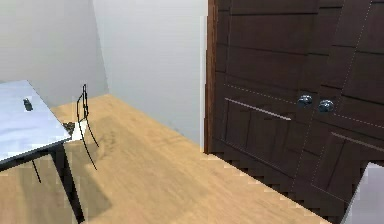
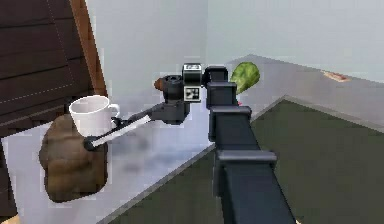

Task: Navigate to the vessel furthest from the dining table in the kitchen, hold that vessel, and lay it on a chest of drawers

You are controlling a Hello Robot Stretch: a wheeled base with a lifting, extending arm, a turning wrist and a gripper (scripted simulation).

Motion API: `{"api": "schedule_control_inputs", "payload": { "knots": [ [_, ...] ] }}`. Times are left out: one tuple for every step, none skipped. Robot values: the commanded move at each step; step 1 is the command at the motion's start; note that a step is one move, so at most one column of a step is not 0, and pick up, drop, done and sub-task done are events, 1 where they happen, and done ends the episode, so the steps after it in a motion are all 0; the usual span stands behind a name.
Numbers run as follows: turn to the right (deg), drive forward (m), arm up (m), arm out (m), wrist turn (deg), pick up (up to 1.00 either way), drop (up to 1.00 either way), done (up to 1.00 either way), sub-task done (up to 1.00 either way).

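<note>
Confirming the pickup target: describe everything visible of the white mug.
The white mug is a smooth, ceramic-looking cylinder, upright, mouth up, loop handle toward the arm side view's right. It shows above the grey counter, its base in front of a brown lumpy mass. The hand reaches just below the handle; whether it holds the mug cannot be told.
</note>
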Motion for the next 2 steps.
{"api": "schedule_control_inputs", "payload": {
  "knots": [
    [0.0, 0.00, 0.00, 0.00, -45.0, 0.00, 0.00, 0.00, 0.00],
    [0.0, 0.00, 0.00, 0.00, -12.0, 0.00, 0.00, 0.00, 0.00]
  ]
}}
